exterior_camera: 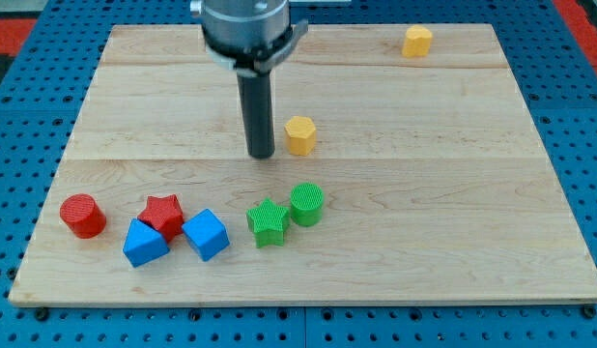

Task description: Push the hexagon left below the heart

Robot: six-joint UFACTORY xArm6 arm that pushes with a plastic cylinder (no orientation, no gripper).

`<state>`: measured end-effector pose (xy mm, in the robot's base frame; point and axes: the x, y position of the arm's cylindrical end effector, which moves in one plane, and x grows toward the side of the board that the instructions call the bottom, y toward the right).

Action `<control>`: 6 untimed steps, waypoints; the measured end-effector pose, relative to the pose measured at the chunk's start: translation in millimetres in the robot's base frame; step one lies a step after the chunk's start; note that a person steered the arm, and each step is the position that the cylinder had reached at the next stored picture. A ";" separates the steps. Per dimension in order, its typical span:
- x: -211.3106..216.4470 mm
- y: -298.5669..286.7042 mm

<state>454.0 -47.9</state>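
A yellow hexagon (300,135) lies near the middle of the wooden board (472,242). A second yellow block (417,41), which looks like the heart, lies at the view's top right. The dark rod comes down from the arm at the view's top. My tip (262,155) rests on the board just to the left of the hexagon, a small gap apart. The heart is far up and to the right of both.
Along the view's lower left lie a red cylinder (83,215), a red star (162,213) and two blue blocks (145,243) (205,234). A green star (268,221) and a green cylinder (306,204) lie below the hexagon.
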 end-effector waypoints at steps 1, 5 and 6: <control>-40.0 34.0; -109.8 113.3; -122.9 121.4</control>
